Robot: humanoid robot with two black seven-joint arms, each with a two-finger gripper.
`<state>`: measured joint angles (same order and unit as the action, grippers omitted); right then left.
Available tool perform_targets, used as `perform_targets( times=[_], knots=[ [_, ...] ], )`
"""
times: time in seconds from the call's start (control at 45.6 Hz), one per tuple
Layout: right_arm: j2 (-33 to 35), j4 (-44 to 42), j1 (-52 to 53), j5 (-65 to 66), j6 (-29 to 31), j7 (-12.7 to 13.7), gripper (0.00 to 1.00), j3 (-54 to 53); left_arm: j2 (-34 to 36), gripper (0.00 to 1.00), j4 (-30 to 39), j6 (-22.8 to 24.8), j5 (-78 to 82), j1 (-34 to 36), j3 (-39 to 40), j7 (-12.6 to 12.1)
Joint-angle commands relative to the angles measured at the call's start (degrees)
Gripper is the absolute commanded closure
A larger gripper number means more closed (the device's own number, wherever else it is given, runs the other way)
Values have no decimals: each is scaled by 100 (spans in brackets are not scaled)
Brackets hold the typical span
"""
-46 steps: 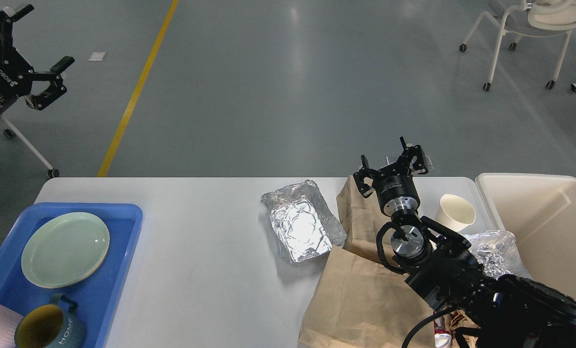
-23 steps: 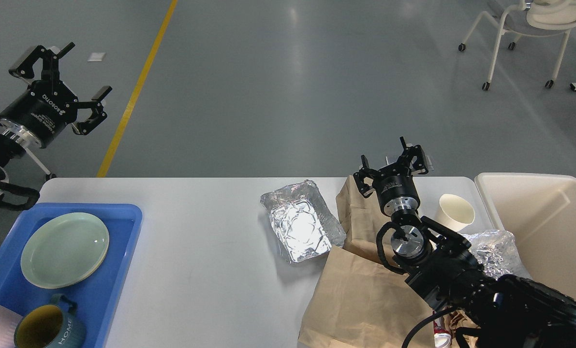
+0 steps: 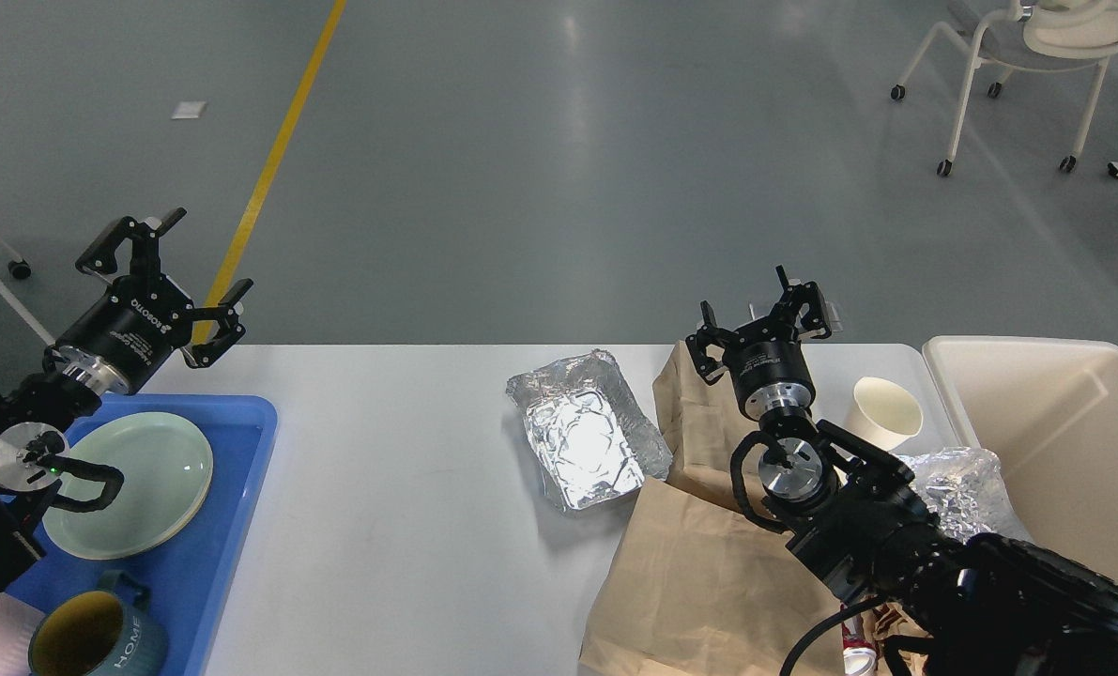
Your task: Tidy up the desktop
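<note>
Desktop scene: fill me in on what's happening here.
A two-armed robot is tidying the desktop. Neither gripper holds anything: the left gripper is open over the blue tray's far corner, the right gripper open above the brown paper bags. A foil tray, paper cup and crumpled foil lie outside the cream bin.

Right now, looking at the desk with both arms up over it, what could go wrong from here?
1. The right gripper hangs open over the brown paper bags; they overlap, so grabbing one may drag the other or nudge the foil tray.
2. The paper cup stands close beside the right arm, so a swing toward the cream bin could topple it.
</note>
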<state>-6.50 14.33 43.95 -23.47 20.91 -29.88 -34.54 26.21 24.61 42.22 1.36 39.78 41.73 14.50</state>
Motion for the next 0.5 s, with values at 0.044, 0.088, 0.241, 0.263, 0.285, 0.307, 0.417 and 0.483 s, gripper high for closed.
perform_targets(
  times=[0.044,0.088,0.241,0.263,0.285,0.307,0.417,0.483],
  knots=[
    [0,0,0,0,0,0,0,9,-160,1,-193,-56,5,-41,134,0],
    [0,0,0,0,0,0,0,0,-239,0,-290,-73,5,-41,151,0],
    [0,0,0,0,0,0,0,0,-380,0,-378,-73,5,-41,151,0],
    [0,0,0,0,0,0,0,0,-389,0,-378,-73,5,-41,151,0],
    [0,0,0,0,0,0,0,0,-398,0,-378,-73,5,-41,151,0],
    [0,0,0,0,0,0,0,0,-406,0,-378,-82,-4,-41,143,0],
    [0,0,0,0,0,0,0,0,-441,0,-387,-82,5,-58,134,0],
    [0,0,0,0,0,0,0,0,-503,0,-422,-82,5,-146,134,0]
  ],
)
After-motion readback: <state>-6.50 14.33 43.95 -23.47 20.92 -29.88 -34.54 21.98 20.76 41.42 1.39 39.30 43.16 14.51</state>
